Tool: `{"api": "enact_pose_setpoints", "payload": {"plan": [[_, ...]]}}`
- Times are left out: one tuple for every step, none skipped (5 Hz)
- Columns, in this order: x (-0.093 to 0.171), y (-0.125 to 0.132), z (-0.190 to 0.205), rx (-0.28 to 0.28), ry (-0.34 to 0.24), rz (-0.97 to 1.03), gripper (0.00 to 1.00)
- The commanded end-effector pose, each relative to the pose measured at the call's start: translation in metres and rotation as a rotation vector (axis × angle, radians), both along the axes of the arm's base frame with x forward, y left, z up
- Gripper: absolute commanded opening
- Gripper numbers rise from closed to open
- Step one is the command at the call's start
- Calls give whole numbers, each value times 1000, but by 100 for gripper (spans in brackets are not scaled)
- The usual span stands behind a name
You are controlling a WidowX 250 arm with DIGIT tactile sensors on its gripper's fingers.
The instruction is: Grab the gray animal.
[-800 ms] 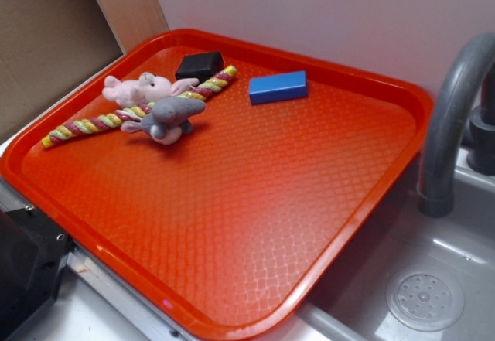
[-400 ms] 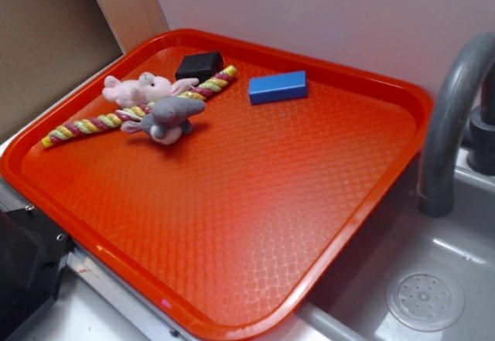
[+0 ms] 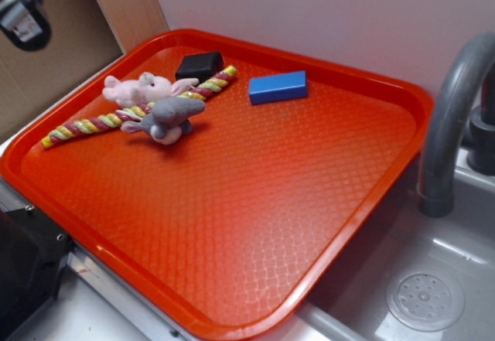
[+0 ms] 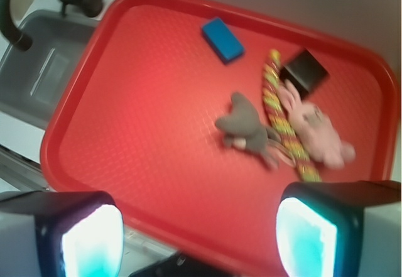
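Surface: red tray (image 3: 309, 225) with a diamond-textured floor, resting partly over a gray sink (image 3: 433, 279); white wall behind, brown panel at far left.
Gripper (image 4: 201, 236): seen from the wrist camera with its two fingers (image 4: 91, 239) wide apart and nothing between them; it hangs high above the tray's near edge. In the exterior view only a blurred bit of the arm (image 3: 23, 8) shows in the upper left corner, well clear of everything on the tray.
Mouse (image 3: 170, 117): the gray plush, lying on the tray floor. In the wrist view it sits ahead of the gripper and slightly to the right of its centre line, well apart from both fingers (image 4: 245, 129).
Rope (image 3: 116, 117): pink-and-yellow twist, lying just behind the mouse and touching it; farther right than the mouse in the wrist view (image 4: 282, 123).
Pig (image 3: 143, 88): pale pink plush, on the far side of the rope from the mouse, ahead of the right finger.
Black block (image 3: 199, 66): beside the rope's far end, next to the pig.
Blue block (image 3: 278, 86): alone on the tray, farthest ahead of the gripper, well apart from the toys.
Faucet (image 3: 452, 117): gray, curved, standing off the tray by the sink; ahead and left of the gripper in the wrist view.
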State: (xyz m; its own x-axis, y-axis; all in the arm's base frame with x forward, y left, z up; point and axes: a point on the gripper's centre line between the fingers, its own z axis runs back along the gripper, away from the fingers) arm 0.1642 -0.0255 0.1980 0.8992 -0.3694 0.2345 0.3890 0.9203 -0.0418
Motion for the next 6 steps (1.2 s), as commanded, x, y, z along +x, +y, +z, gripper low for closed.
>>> {"api": "enact_pose_setpoints", "payload": {"plan": [[36,20,-46,73,25,-39,100],[49,29,-74,111,54,-3,100],[59,25,-98,121,85,-17,100],[65,18,-113,142,99,-42,100],[69,-2,-136,114,127,-123,100],[73,-11,-150,97,145,-142,100]]}}
